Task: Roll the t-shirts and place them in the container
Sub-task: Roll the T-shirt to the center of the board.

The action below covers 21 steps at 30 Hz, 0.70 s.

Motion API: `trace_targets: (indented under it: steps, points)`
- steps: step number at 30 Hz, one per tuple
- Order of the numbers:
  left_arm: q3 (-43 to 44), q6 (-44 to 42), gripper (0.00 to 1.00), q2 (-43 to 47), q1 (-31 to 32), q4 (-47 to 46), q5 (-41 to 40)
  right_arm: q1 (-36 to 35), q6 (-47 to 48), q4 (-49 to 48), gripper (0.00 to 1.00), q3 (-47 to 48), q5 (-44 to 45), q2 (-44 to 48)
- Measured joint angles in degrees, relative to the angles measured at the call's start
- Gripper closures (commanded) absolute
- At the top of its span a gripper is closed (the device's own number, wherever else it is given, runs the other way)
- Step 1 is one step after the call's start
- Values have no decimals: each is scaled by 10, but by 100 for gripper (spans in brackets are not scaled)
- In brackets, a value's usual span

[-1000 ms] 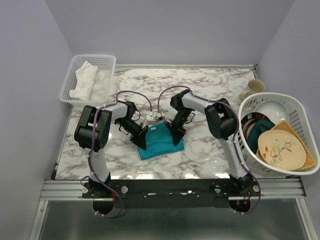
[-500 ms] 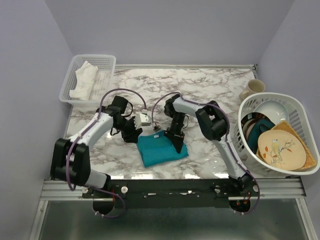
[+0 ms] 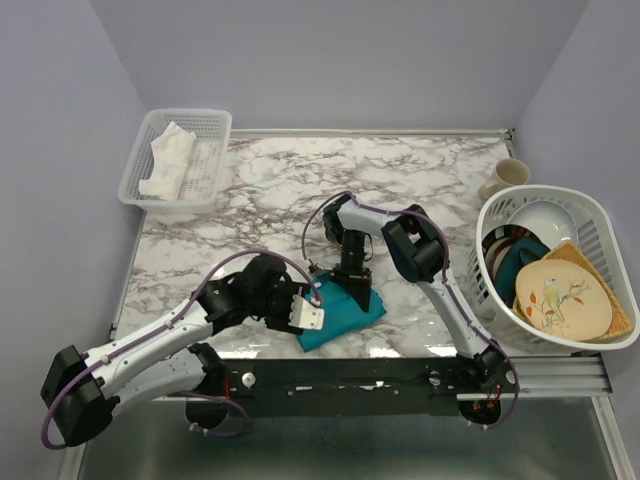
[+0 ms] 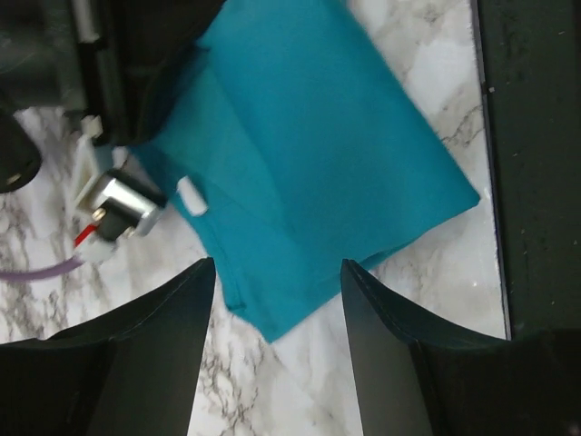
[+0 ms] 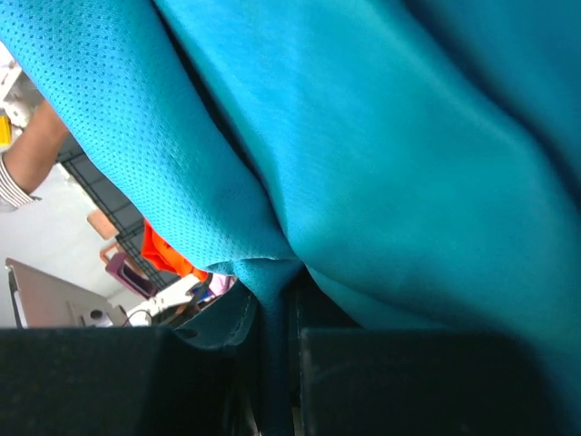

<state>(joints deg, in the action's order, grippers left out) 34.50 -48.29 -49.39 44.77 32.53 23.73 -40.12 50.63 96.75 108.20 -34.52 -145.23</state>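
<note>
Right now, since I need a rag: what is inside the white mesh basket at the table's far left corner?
A crumpled white cloth lies in the white mesh basket, whose right half shows bare mesh. Anything under the cloth is covered and cannot be seen.

My left fingers (image 4: 136,363) – matt black plastic | t-shirt (image 4: 309,163) – thin teal cloth, matt, finely pitted knit up close | table (image 3: 430,180) glossy, smooth, marble-patterned | tray (image 3: 215,125) white plastic lattice, crumpled white cloth (image 3: 168,160) inside | front rail (image 3: 130,378) bare grey metal | plate (image 3: 562,300) smooth, glazed look
</note>
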Motion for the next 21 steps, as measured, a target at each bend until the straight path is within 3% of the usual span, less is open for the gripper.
trace_targets:
  steps: [6,11,15,21]
  points:
    - [-14,42,40,-52,134,-56,-54,23,-32,2,92,33,-4,-11]
    - [-14,93,40,-81,203,-82,-102,40,-50,-40,96,-35,-68,13]
    - [-26,116,40,-82,221,-102,-133,50,-75,-107,96,-123,-172,42]
    - [-63,111,40,-82,221,-119,-184,51,-118,-167,96,-162,-224,63]
